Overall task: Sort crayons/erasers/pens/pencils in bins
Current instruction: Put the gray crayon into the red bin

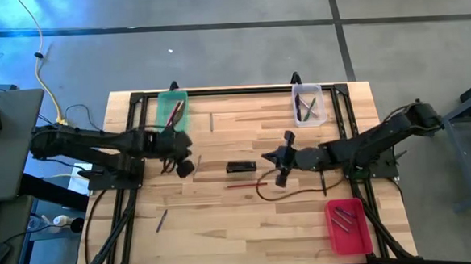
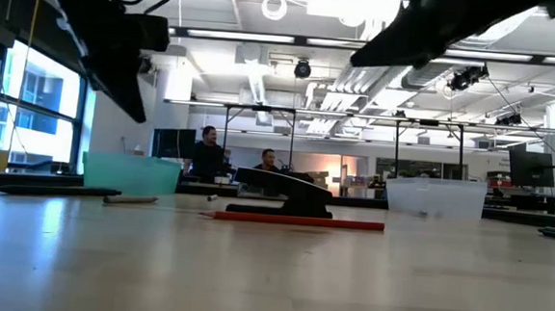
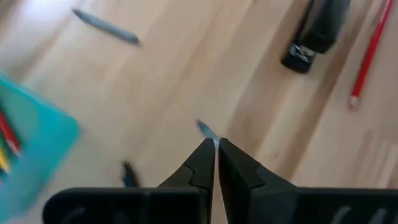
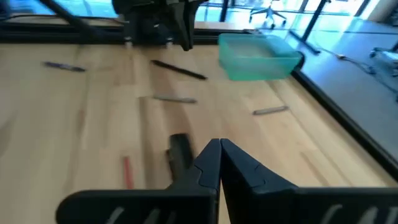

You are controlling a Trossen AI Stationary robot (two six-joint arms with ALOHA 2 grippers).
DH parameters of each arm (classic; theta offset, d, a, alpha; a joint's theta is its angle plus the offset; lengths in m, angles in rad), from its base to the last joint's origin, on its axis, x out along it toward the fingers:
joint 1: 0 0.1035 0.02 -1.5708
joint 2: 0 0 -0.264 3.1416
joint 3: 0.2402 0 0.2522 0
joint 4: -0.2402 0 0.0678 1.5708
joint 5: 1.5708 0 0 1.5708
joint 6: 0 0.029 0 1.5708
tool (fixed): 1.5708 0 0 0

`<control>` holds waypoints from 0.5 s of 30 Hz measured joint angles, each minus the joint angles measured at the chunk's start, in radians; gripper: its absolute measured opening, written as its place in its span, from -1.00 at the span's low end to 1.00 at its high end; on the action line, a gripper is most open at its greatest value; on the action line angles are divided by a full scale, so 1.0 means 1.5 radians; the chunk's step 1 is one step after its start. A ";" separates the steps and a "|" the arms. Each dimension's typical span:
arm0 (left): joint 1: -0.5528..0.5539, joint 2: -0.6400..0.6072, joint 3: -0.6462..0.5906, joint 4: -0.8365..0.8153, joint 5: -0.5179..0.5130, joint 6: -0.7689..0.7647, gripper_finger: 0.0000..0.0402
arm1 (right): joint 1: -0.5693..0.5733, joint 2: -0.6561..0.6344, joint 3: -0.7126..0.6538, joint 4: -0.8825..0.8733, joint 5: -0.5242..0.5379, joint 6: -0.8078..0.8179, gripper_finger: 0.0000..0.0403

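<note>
The left tool (image 3: pixel 216 149) is nearly shut and empty; the right tool (image 4: pixel 219 151) is clenched empty.

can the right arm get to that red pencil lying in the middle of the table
Probably yes. The right claw hovers beside the red pencil, which lies on open wood; only the black block sits alongside, apart from it.

From my left wrist camera the green bin (image 3: pixel 31 146) is smeared and cut by the frame edge, so I can't sort out the pencils inside. A red pencil (image 3: pixel 367 53) runs off the frame. Overhead, what sits in the red bin (image 1: pixel 349 225) and clear bin (image 1: pixel 307 104) looks like pens.
</note>
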 joint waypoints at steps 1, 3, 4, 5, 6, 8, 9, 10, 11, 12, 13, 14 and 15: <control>-0.022 0.004 -0.004 0.001 -0.009 -0.028 -0.92 | 0.014 -0.010 0.000 -0.018 0.009 0.006 -1.00; -0.061 0.016 -0.012 -0.002 -0.026 -0.084 -0.86 | 0.039 -0.021 0.000 -0.044 0.033 0.020 -1.00; -0.076 0.020 -0.013 -0.010 -0.028 -0.109 -0.82 | 0.051 -0.025 0.000 -0.057 0.046 0.028 -1.00; -0.088 0.024 -0.014 -0.017 -0.029 -0.134 -0.77 | 0.062 -0.027 0.000 -0.070 0.059 0.036 -1.00; -0.099 0.031 -0.014 -0.019 -0.031 -0.162 -0.72 | 0.072 -0.027 0.000 -0.078 0.072 0.045 -1.00; -0.120 0.047 -0.014 -0.029 -0.033 -0.216 -0.61 | 0.090 -0.027 0.000 -0.091 0.087 0.059 -1.00; -0.129 0.055 -0.014 -0.032 -0.033 -0.238 -0.55 | 0.097 -0.027 0.000 -0.097 0.088 0.065 -1.00; -0.138 0.064 -0.014 -0.033 -0.031 -0.257 -0.49 | 0.104 -0.027 0.000 -0.101 0.090 0.074 -1.00; -0.146 0.074 -0.014 -0.036 -0.028 -0.272 -0.44 | 0.111 -0.027 0.000 -0.104 0.091 0.080 -1.00; -0.153 0.085 -0.014 -0.039 -0.023 -0.284 -0.38 | 0.117 -0.027 0.000 -0.106 0.092 0.087 -1.00; -0.158 0.097 -0.014 -0.038 -0.018 -0.295 -0.33 | 0.124 -0.027 0.000 -0.108 0.093 0.092 -1.00; -0.163 0.108 -0.014 -0.034 -0.016 -0.304 -0.28 | 0.130 -0.027 0.000 -0.108 0.101 0.092 -1.00; -0.167 0.120 -0.014 -0.030 -0.015 -0.310 -0.23 | 0.137 -0.027 0.000 -0.108 0.106 0.093 -1.00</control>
